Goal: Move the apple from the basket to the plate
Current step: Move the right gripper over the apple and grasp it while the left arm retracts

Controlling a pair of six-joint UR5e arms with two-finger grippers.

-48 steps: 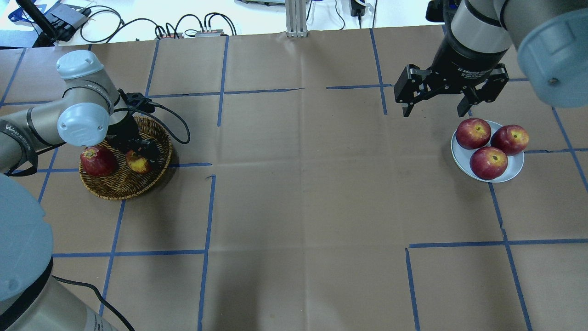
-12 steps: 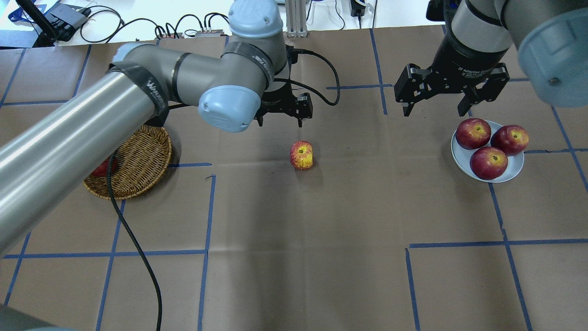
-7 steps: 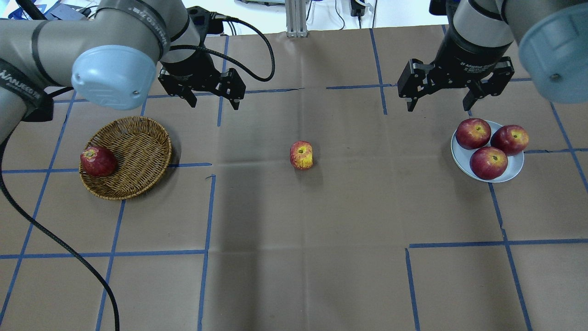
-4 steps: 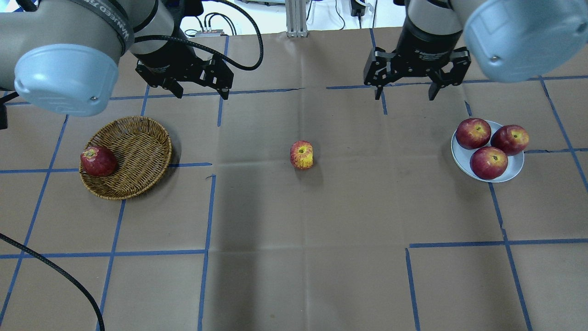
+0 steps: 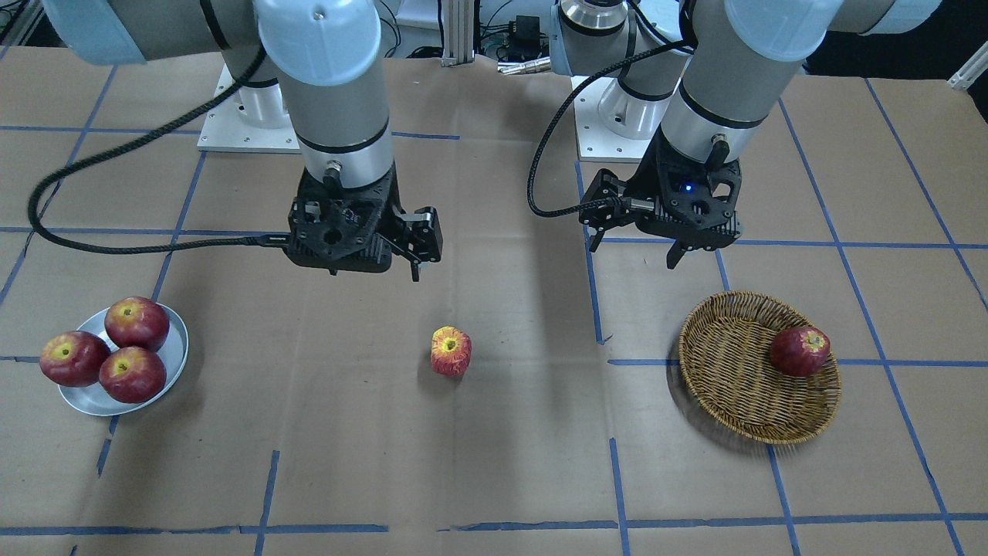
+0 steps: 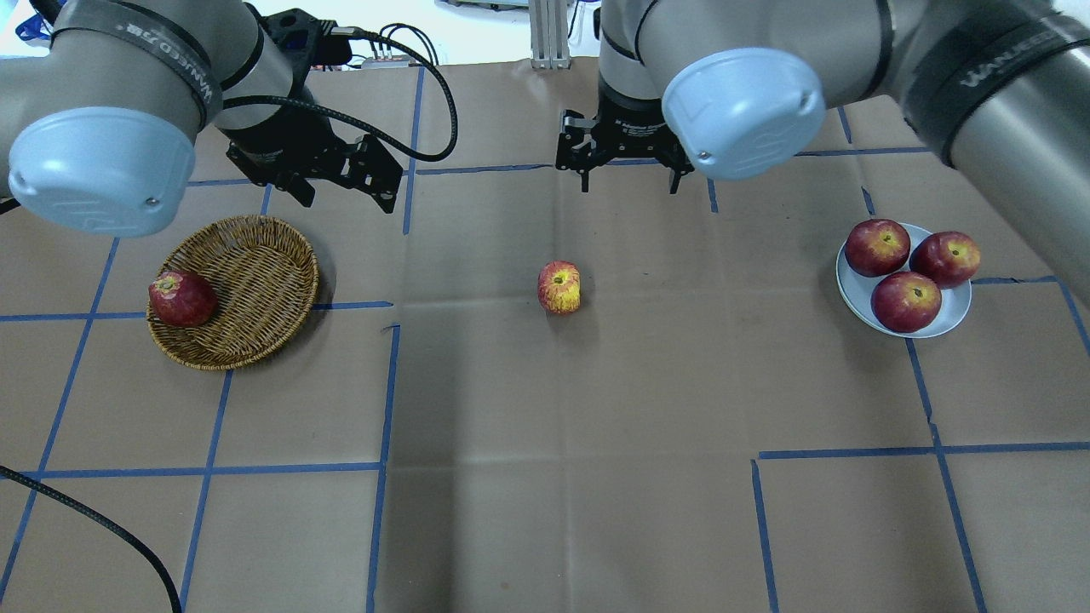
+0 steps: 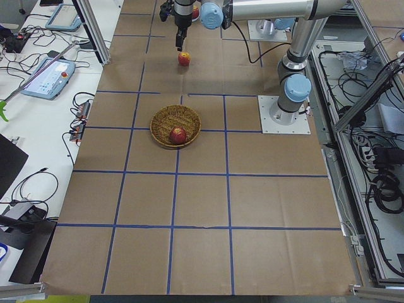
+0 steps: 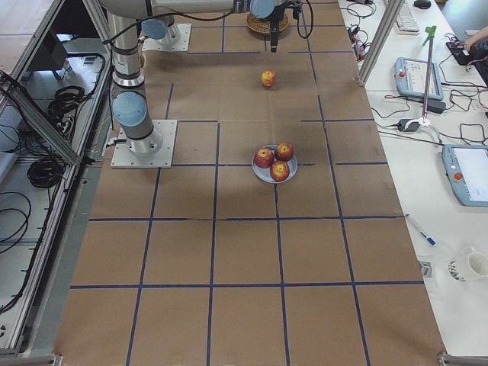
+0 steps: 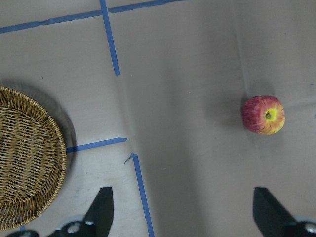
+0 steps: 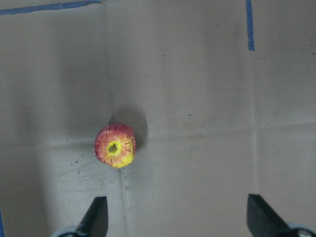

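The streaky red-and-yellow apple (image 6: 559, 287) stands alone on the brown paper at mid-table, also in the front view (image 5: 451, 351) and both wrist views (image 9: 263, 115) (image 10: 115, 146). The wicker basket (image 6: 255, 272) is at the left. The pale blue-white plate (image 6: 955, 322) is at the right. My left gripper (image 6: 347, 200) is open and empty, raised behind the basket's far right rim. My right gripper (image 6: 628, 186) is open and empty, raised behind the apple and slightly to its right.
A dark red apple (image 6: 181, 299) lies against the basket's left rim. Three dark red apples (image 6: 907, 302) fill the plate. Blue tape lines (image 6: 383, 383) cross the paper. Cables and a metal post (image 6: 549, 34) lie beyond the far edge.
The left gripper carried the apple from the basket to mid-table, released it and drew back left. In the last second my right gripper swung left from the plate to behind the apple.
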